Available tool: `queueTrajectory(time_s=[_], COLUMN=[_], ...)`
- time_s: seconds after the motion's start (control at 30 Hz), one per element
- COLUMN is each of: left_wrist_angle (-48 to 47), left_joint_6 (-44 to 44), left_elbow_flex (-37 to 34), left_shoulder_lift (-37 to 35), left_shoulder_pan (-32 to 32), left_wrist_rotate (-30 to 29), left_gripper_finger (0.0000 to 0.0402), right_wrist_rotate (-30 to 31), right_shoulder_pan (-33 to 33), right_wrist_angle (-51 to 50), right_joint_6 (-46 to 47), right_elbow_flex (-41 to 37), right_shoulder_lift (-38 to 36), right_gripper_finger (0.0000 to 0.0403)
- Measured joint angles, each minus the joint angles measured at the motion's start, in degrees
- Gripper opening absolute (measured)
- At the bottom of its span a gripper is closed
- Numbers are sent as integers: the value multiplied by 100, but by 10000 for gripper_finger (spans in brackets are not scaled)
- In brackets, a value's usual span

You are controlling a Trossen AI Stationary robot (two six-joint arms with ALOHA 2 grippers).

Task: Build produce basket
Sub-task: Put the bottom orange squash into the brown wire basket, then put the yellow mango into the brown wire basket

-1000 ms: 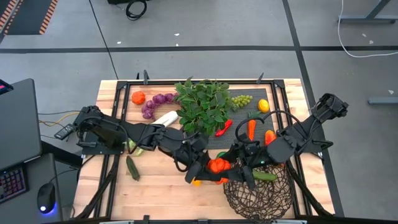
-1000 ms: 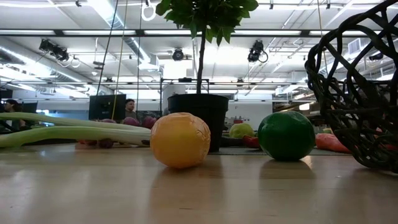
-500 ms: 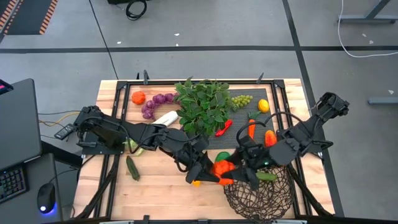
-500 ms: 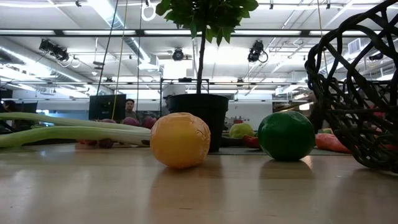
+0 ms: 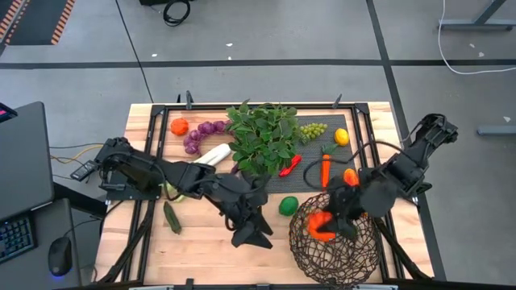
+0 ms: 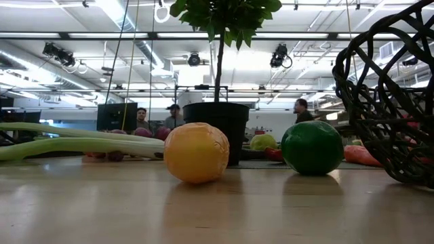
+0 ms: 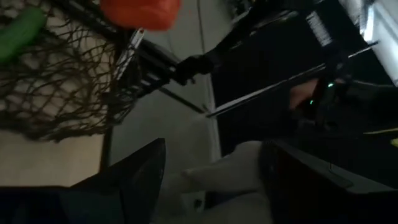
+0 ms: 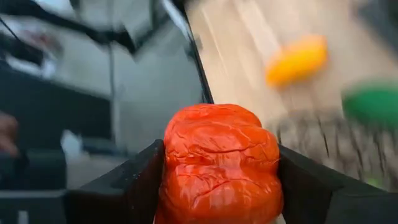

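Note:
My right gripper (image 5: 324, 228) is shut on an orange tomato (image 8: 221, 165) and hangs over the wire basket (image 5: 339, 256) at the table's near right. A green cucumber (image 7: 22, 34) lies inside the basket (image 7: 56, 87). My left gripper (image 5: 255, 236) stands open just left of the basket, above the table, with nothing between its fingers (image 7: 140, 180). A lime (image 5: 288, 205) rests on the wood between the two grippers. In the low view, a yellow-orange fruit (image 6: 196, 152) sits beside the lime (image 6: 312, 147). My right gripper pinches the orange tomato by its two opposite sides (image 8: 173, 168) between its two fingers. The fingers slant down from the table's far right side. The tomato is lifted clear, above the basket's opening (image 5: 321, 224).
A potted plant (image 5: 262, 137) stands on a black mat at the far middle. Around it lie another orange tomato (image 5: 179, 126), purple grapes (image 5: 201, 135), a leek (image 5: 214, 153), green grapes (image 5: 312, 129), a lemon (image 5: 342, 136), a carrot (image 5: 325, 167) and a chili (image 5: 290, 165). A cucumber (image 5: 172, 217) lies near left.
My right gripper has carried the orange tomato away from my left gripper, toward the table's right and near edge, and has tipped downward over the basket. My left gripper has stayed left of the basket, open, and has tipped down a little.

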Motion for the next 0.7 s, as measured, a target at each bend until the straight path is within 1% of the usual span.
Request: queueTrajectory(time_s=[0.13,0.23,0.33,0.4,0.47,0.57,0.63,0.7], left_wrist_angle=[-422,-601,-682,-888,-1239,-1820,-2110,-2202], left_joint_6=[36,36,72,277,392,396,384,261], left_elbow_flex=[0,0,0,0,0,0,-3,0], left_shoulder_lift=[2,2,2,2,2,42,82,153], left_shoulder_pan=[5,22,22,39,37,39,43,44], left_wrist_rotate=[-458,-619,-628,-639,-896,-1467,-1621,-1627], left_gripper_finger=[284,284,284,283,283,283,283,283], right_wrist_rotate=[-737,-987,-976,-935,-895,-745,-618,-558], right_shoulder_pan=[185,302,403,456,465,509,521,523], right_wrist_angle=[-1005,-1595,-2008,-2230,-2404,-2514,-2508,-2520], right_joint_6=[633,974,1171,1304,1450,1659,1680,1681], right_elbow_flex=[0,0,0,0,0,-2,-2,-2], right_shoulder_lift=[192,334,459,501,546,559,556,557], right_gripper_finger=[268,271,281,293,308,336,357,377])
